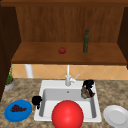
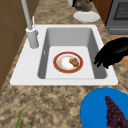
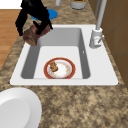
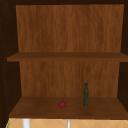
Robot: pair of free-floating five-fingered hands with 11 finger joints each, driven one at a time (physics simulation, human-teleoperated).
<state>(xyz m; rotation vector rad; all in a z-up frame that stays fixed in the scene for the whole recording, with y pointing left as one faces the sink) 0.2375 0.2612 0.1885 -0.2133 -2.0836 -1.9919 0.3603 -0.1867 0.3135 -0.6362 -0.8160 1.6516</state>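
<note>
Granite-patterned countertop [image 1: 110,92], speckled brown, with a white rectangular sink [image 1: 47,85] set into it; open wooden shelving above.

From my remote station: right hand [image 1: 88,85] has its fingers curled down around a lumpy brown-grey object [image 1: 86,93], gripping it from above. I cannot tell what the object is. Hand and object hang in the air over the sink's right rim, near the back corner; the right side view shows the same object [image 3: 32,35] clear of the basin, above its outer wall.

Left hand [image 1: 37,100] floats at the sink's left rim, toward the front. In the left side view its fingers [image 2: 102,61] bend loosely downward over the basin's edge and grasp nothing that I can see.

On the basin floor lies a round red-rimmed plate with a white centre [image 2: 68,62], a small brown scrap of food [image 2: 74,62] on it. The front view shows not this plate but a big red ball [image 1: 67,115] at the sink's front edge.

White tall faucet [image 1: 68,76] stands at the middle of the back rim.

Countertop, front left corner: a round blue plate [image 1: 23,112] carrying a dark purple grape bunch [image 1: 17,108]. Front right corner: a plain white round plate [image 1: 116,116]. Far left edge: a potted green plant [image 1: 9,81].

Lower shelf [image 4: 37,108]: a small red tomato-like fruit [image 4: 62,104] near the middle, a tall dark green bottle [image 4: 86,95] upright to its right, well apart.
</note>
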